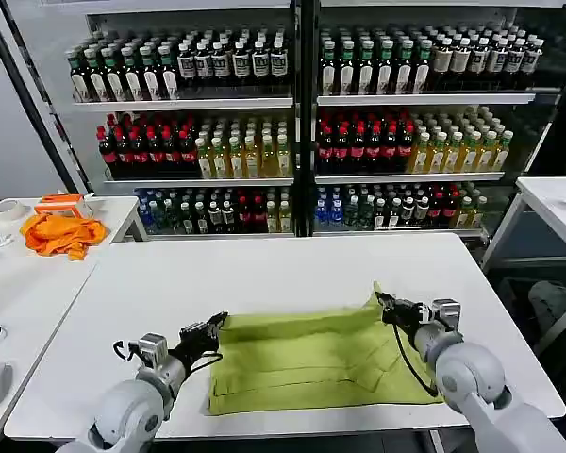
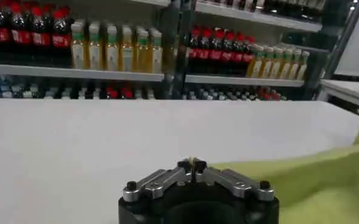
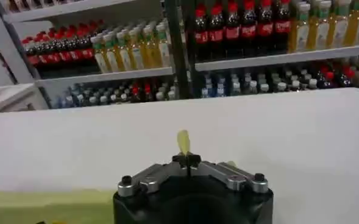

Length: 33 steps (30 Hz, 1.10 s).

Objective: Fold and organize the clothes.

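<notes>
The lime-green T-shirt (image 1: 311, 363) lies folded into a wide band on the near part of the white table (image 1: 264, 274). My left gripper (image 1: 217, 324) is shut on its far left corner, a sliver of green cloth (image 2: 192, 161) pinched between the fingertips. My right gripper (image 1: 384, 302) is shut on the far right corner, which is lifted slightly off the table. In the right wrist view a small tip of green fabric (image 3: 183, 141) sticks up out of the shut gripper (image 3: 186, 159). The rest of the shirt (image 2: 307, 176) trails away beside the left gripper (image 2: 192, 165).
A bright orange cloth (image 1: 64, 233) and an orange box (image 1: 60, 202) sit on a side table at the far left. Shelves of bottles (image 1: 302, 123) stand behind the table. Another white table (image 1: 555, 203) stands at the right. Bare tabletop lies beyond the shirt.
</notes>
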### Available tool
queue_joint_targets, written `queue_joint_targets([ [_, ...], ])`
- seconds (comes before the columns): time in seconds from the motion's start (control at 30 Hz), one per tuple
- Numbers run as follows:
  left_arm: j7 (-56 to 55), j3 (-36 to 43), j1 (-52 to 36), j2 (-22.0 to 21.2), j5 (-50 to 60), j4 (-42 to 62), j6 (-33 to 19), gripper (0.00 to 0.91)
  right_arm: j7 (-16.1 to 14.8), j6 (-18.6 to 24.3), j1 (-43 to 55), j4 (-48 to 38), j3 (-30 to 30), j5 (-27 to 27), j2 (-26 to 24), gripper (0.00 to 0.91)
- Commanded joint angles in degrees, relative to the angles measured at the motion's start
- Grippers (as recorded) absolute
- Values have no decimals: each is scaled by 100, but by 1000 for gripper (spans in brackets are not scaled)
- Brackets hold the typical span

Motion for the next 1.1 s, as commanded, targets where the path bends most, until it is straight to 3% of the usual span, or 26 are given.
queue_joint_targets([
  [0.03,24,-161,713,-2,463,-299,-12,20,122,-18,-838,448,377,-9,37,0],
  [0.07,27,-169,731,-3,515,-295,-17,20,138,-21,-887,454,392,-39,49,0],
  [0.1,31,-172,747,-5,563,-288,-25,111,148,-23,-965,450,407,-132,74,0],
  [0.13,36,-167,761,-13,620,-275,-37,363,146,-21,-1016,437,409,-163,91,413],
  [0.17,38,-155,763,-25,683,-253,-42,705,149,-22,-1035,428,407,-167,97,746],
  [0.2,49,-128,762,-45,806,-196,-55,907,143,-38,-1070,377,383,-222,127,907],
  [0.37,16,0,745,-150,1323,-10,-143,907,51,-91,-1036,225,271,-502,252,907],
  [0.53,-92,30,855,-303,1493,-56,-389,907,-11,82,-1184,367,325,-1157,312,907],
  [0.87,-1285,-15,1326,-1467,1459,-128,-983,907,-153,462,-2365,1023,869,-2113,597,907],
  [1.1,-1456,-12,1477,-1779,1557,-161,-999,907,-171,564,-2710,1161,984,-2335,717,907],
])
